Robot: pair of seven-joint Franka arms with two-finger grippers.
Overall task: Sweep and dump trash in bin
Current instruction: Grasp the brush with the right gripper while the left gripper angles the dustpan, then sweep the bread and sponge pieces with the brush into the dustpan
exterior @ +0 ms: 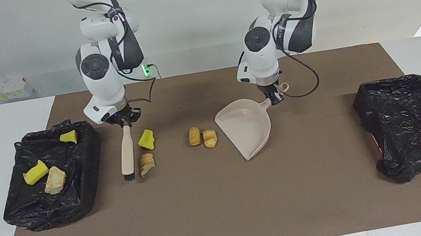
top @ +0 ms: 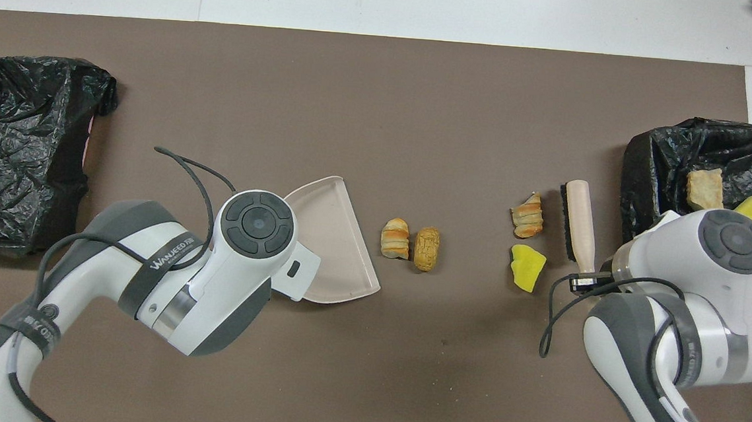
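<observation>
Right arm: comes down from its base, wrist pointing steeply at the table.
Right gripper (exterior: 124,121): low, fingertips clamped tight on a handle.
Left arm: bent at the elbow, wrist pointing down.
Left gripper (exterior: 274,98): low, fingertips pinched on a handle.

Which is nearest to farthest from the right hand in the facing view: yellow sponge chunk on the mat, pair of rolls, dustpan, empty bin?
From the right hand, holding the brush:
1. Yellow sponge chunk, on the mat just beside the brush.
2. Pair of rolls, mid-mat, toward the dustpan.
3. Dustpan, held by the left hand.
4. Empty bin, at the left arm's end of the table.
</observation>
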